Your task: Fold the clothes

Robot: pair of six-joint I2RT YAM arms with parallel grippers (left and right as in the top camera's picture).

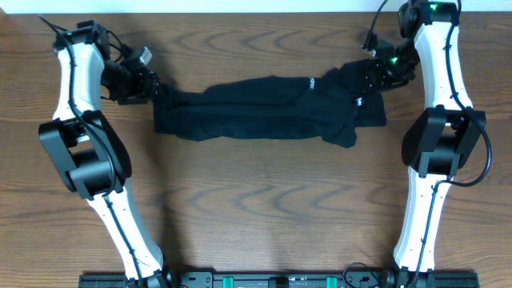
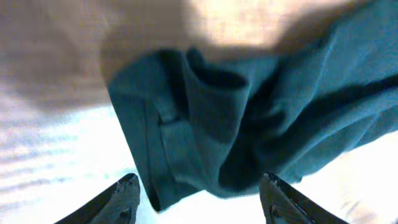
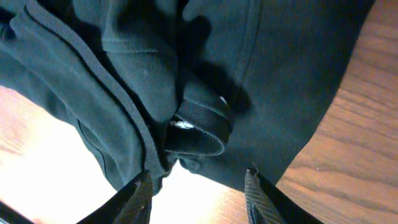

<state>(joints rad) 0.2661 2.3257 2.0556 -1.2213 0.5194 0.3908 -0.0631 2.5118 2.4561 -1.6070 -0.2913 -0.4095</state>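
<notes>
The clothes are one black shirt (image 1: 264, 108) lying as a long bunched strip across the far half of the wooden table, with small white marks (image 1: 306, 82) near its right end. My left gripper (image 1: 149, 85) sits at the strip's left end. In the left wrist view the gripper (image 2: 199, 180) is open, and the rumpled fabric (image 2: 249, 112) lies just beyond the fingertips, ungripped. My right gripper (image 1: 376, 72) hovers at the strip's right end. In the right wrist view this gripper (image 3: 198, 176) is also open, above a ribbed hem (image 3: 199, 118) and a bit of white tag (image 3: 183, 124).
Bare wooden table (image 1: 256, 208) spreads in front of the shirt. The left arm (image 1: 80, 152) and right arm (image 1: 436, 144) rise from a black rail (image 1: 272, 280) at the near edge. The table's far edge runs well behind the shirt.
</notes>
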